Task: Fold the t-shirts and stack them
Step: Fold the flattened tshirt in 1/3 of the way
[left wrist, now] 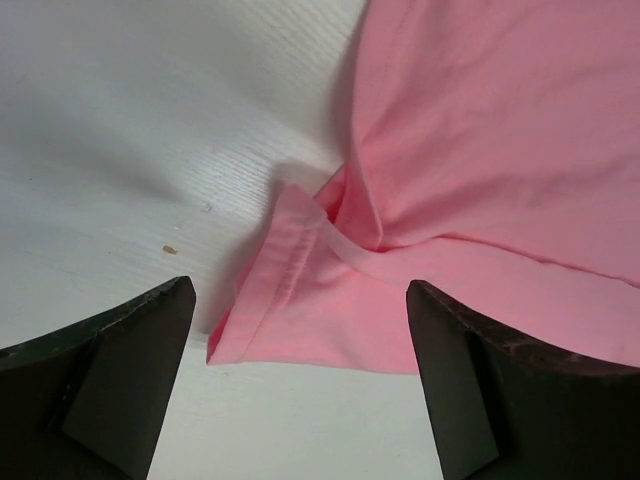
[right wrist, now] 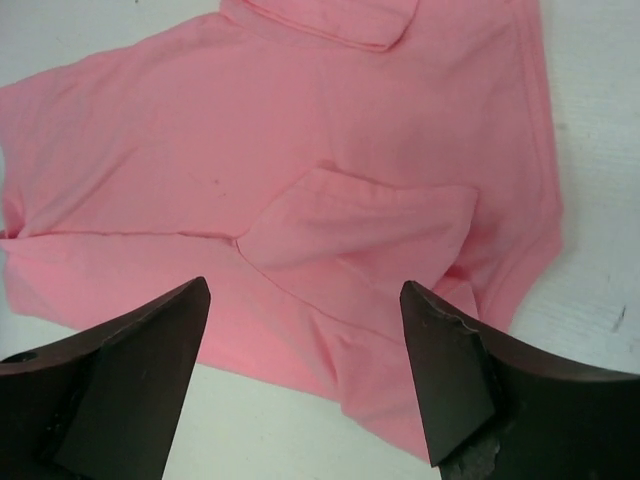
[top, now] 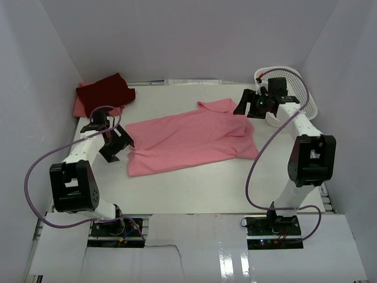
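Observation:
A light pink t-shirt (top: pixel 188 138) lies spread out flat across the middle of the table. My left gripper (top: pixel 121 147) hovers open just off its left corner; in the left wrist view the gripper (left wrist: pixel 300 290) has the crumpled hem corner (left wrist: pixel 300 300) lying free between the wide jaws. My right gripper (top: pixel 247 109) is open above the shirt's right end, and in the right wrist view the gripper (right wrist: pixel 305 290) frames a folded-in sleeve (right wrist: pixel 360 225) without touching it. A folded dark maroon t-shirt (top: pixel 106 91) rests on a salmon pink one (top: pixel 81 108) at the back left.
A white mesh basket (top: pixel 297 88) stands at the back right, right behind my right wrist. White walls close in the table on the left, back and right. Bare white tabletop (top: pixel 194 188) runs along the front of the shirt.

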`<state>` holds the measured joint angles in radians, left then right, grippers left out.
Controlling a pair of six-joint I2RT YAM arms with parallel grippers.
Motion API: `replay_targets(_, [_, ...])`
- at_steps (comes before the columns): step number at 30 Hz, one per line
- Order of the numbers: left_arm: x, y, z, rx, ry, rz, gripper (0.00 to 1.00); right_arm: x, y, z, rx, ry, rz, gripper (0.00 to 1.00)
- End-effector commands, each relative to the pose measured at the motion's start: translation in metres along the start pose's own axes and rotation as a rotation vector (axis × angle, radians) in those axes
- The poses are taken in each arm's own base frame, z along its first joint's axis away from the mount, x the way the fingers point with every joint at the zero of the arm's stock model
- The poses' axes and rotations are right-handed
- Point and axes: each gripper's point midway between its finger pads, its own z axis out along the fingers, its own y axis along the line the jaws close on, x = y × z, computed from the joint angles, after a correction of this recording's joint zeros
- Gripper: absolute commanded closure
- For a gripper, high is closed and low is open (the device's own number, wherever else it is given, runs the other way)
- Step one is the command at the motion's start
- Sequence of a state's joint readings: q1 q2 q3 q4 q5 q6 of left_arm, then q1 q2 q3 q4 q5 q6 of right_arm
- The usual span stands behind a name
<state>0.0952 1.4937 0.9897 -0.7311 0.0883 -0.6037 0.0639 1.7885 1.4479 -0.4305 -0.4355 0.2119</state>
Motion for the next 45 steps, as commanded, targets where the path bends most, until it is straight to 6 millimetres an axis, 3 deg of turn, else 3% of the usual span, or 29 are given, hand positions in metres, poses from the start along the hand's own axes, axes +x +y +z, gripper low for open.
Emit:
replay_targets(1, [-0.022, -0.034, -0.036, 0.137, -0.115, 0.062, 0.02, 0.027, -0.001, -0.031, 0.121, 0.009, -0.05, 0.18])
replay_targets(3, [-0.007, -0.054, -0.04, 0.186, -0.074, 0.12, 0.02, 0.05, -0.008, -0.032, 0.155, 0.047, -0.044, 0.26])
replay_targets(4, [0.005, -0.065, -0.039, 0.201, -0.044, 0.152, 0.02, 0.07, -0.015, -0.034, 0.178, 0.08, -0.03, 0.31])
replay_targets(5, [0.019, -0.079, -0.04, 0.227, -0.015, 0.174, 0.02, 0.08, -0.018, -0.034, 0.188, 0.097, -0.026, 0.43])
replay_targets(7, [0.036, -0.093, -0.036, 0.259, 0.03, 0.176, 0.02, 0.104, -0.026, -0.035, 0.206, 0.127, -0.013, 0.52])
replay_targets(11, [0.072, -0.113, -0.021, 0.34, 0.094, 0.197, 0.02, 0.125, -0.04, -0.037, 0.269, 0.148, -0.003, 0.45])
replay_targets(13, [0.078, -0.112, -0.014, 0.328, 0.103, 0.196, 0.02, 0.128, -0.048, -0.04, 0.313, 0.148, 0.002, 0.44])
replay_targets(15, [0.081, -0.11, -0.007, 0.328, 0.102, 0.199, 0.02, 0.133, -0.052, -0.041, 0.333, 0.162, 0.008, 0.49])
replay_targets(17, [0.079, -0.109, 0.002, 0.315, 0.092, 0.2, 0.02, 0.136, -0.057, -0.042, 0.361, 0.167, 0.014, 0.59])
replay_targets(19, [0.077, -0.108, 0.008, 0.301, 0.081, 0.203, 0.02, 0.14, -0.064, -0.04, 0.388, 0.179, 0.023, 0.62])
replay_targets(23, [0.069, -0.102, 0.034, 0.232, 0.069, 0.213, 0.02, 0.146, -0.075, -0.031, 0.424, 0.202, 0.044, 0.92])
replay_targets(29, [0.072, -0.098, 0.057, 0.178, 0.111, 0.211, 0.02, 0.165, -0.092, -0.019, 0.471, 0.269, 0.072, 0.92])
replay_targets(33, [0.073, -0.082, 0.069, 0.092, 0.122, 0.229, 0.02, 0.18, -0.114, -0.018, 0.583, 0.341, 0.098, 0.92])
replay_targets(37, [0.059, -0.067, 0.064, 0.023, 0.086, 0.268, 0.02, 0.175, -0.145, -0.042, 0.829, 0.37, 0.086, 0.91])
replay_targets(45, [0.037, -0.036, 0.042, -0.08, 0.053, 0.332, 0.02, 0.176, -0.145, -0.072, 0.912, 0.382, 0.07, 0.86])
